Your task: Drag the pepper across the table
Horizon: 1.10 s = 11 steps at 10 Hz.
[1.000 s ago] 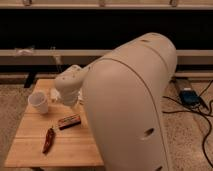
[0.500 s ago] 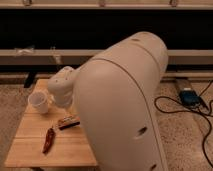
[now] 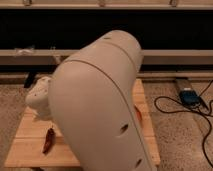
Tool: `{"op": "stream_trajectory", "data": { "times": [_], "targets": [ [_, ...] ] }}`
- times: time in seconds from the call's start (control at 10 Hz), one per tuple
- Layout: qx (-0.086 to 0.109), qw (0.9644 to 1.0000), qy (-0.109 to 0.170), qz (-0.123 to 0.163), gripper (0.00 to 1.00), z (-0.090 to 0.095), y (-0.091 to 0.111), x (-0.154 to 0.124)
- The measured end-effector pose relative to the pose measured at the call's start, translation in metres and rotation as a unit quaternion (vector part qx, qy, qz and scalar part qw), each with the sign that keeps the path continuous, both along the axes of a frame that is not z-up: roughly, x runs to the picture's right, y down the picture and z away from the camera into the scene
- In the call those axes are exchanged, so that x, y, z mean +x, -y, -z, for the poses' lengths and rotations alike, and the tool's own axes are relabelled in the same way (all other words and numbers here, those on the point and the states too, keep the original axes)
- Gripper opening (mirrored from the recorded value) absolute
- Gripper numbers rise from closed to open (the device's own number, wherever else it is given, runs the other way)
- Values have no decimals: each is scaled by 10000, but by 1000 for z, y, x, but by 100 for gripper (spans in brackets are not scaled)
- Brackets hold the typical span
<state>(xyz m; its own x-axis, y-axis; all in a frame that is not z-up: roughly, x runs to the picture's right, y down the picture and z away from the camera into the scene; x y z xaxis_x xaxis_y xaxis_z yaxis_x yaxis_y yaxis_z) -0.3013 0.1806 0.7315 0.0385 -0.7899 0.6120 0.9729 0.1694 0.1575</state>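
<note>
Table (image 3: pixel 26 150) bears one pepper (image 3: pixel 48 140) near one gripper (image 3: pixel 42 107).

A single camera looks down from just behind the robot's white arm (image 3: pixel 100 110), so near that the shell fills the middle; beyond it the desk (image 3: pixel 25 150) lies lower, the tool (image 3: pixel 41 102) peeking out at the arm's left over it, floor (image 3: pixel 180 142) and dark wall (image 3: pixel 150 30) farther off

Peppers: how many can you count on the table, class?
1. The pepper lies front-left on the table, beside the arm, which may hide others. The tool is partly visible.
</note>
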Motion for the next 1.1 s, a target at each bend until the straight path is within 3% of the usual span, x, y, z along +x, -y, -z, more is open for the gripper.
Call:
{"op": "stream_trajectory", "data": {
  "times": [0.4,0.5,0.8,1.1],
  "targets": [
    [-169,9974,-43,693,80,-18,-60,-24],
    [-206,9968,-110,764,80,-22,-67,-23],
    [-273,9959,-331,791,80,-38,-71,-16],
    [-318,9964,-480,626,80,-51,-63,-9]
  ]
}}
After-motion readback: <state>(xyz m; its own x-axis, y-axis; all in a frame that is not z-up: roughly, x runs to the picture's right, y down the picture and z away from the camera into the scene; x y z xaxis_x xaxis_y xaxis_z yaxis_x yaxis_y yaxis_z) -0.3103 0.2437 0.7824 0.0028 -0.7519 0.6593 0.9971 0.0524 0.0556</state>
